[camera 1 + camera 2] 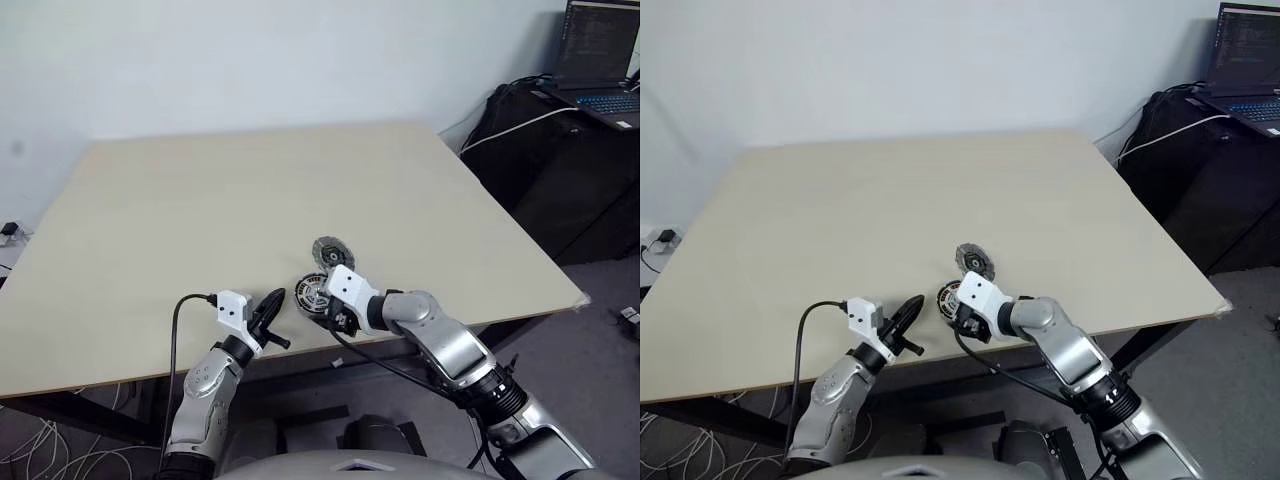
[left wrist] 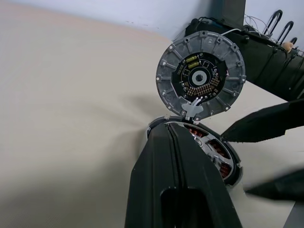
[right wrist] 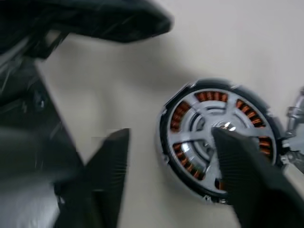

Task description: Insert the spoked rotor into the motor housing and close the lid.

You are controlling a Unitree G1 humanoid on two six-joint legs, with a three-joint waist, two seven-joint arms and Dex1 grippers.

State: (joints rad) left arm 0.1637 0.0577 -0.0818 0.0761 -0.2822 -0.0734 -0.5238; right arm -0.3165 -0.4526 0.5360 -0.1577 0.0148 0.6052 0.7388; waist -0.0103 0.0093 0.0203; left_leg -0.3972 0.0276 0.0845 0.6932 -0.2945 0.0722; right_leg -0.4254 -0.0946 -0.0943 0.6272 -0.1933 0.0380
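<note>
Rotor already seated in housing; lid just beyond it, off; my right pincer spread, empty, left pincer closed, empty

Left gripper reaches level, its fingers pressed together; right gripper angles downward, fingers spread apart.

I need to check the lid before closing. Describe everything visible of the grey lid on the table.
The lid is a round disc of grey metal with radial ribs around its rim. It stands tilted on the table, showing a dark circuit board with copper-coloured contacts, a small yellow part and a pale centre hub. A small silvery tab at its edge reaches the motor housing beside it. No tool holds it.
</note>
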